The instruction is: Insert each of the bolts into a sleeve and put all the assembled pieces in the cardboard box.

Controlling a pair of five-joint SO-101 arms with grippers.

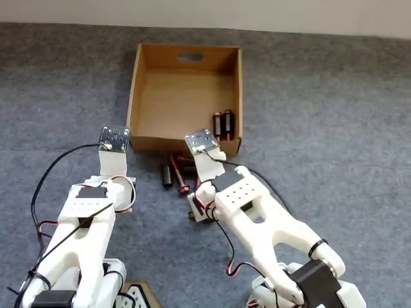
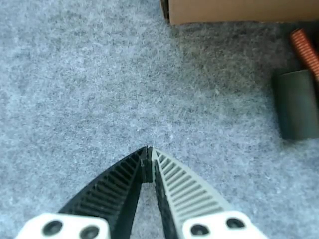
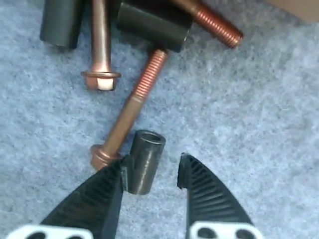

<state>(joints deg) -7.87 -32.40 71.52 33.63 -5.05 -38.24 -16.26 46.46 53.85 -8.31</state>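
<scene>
My right gripper [image 3: 152, 167] is open low over the carpet, around a dark sleeve [image 3: 144, 160] that rests against one finger and stands apart from the other. A copper bolt [image 3: 127, 117] lies beside that sleeve. Beyond are a second bolt [image 3: 101, 50], another sleeve [image 3: 60, 20] and a bolt lying beside a sleeve [image 3: 154, 22]. My left gripper [image 2: 149, 152] is shut on nothing above bare carpet, with a sleeve [image 2: 297, 104] and a bolt's thread [image 2: 306, 50] off to its side. The cardboard box [image 1: 138, 90] holds two assembled pieces [image 1: 223, 124] in a near corner.
The loose bolts and sleeves [image 1: 175, 173] lie on the grey carpet just in front of the box's near wall, between the left arm [image 1: 90, 205] and the right arm [image 1: 244, 196]. The box corner [image 2: 239, 10] is close ahead of my left gripper.
</scene>
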